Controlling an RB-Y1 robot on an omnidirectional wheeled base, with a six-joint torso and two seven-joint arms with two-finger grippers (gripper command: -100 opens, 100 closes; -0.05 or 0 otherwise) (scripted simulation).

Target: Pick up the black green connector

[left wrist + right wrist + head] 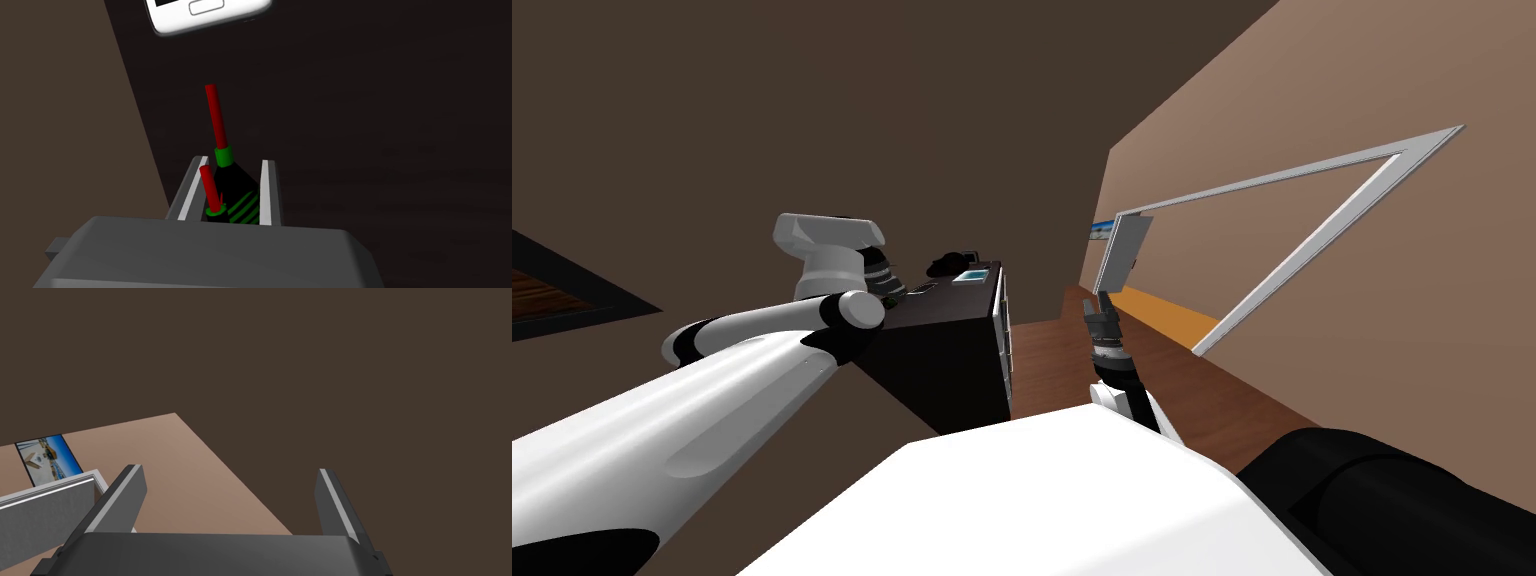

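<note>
While the left arm reaches over a dark cabinet (952, 350) in the head view, the left gripper (897, 293) sits at the edge of its top, with a small teal item (972, 277) at two o'clock. The right gripper (1100, 305) hangs at three o'clock of the cabinet, apart from it, above wood floor (1052, 370).

Left wrist view: two fingers (268, 190) press the sides of the black green connector (237, 192). Its red pins point to twelve o'clock, toward a white phone (210, 15). The top's edge runs just beside the nine o'clock finger, and bare dark top spreads toward three o'clock.

Right wrist view: that gripper's fingers (120, 498) stand wide apart, holding nothing.
</note>
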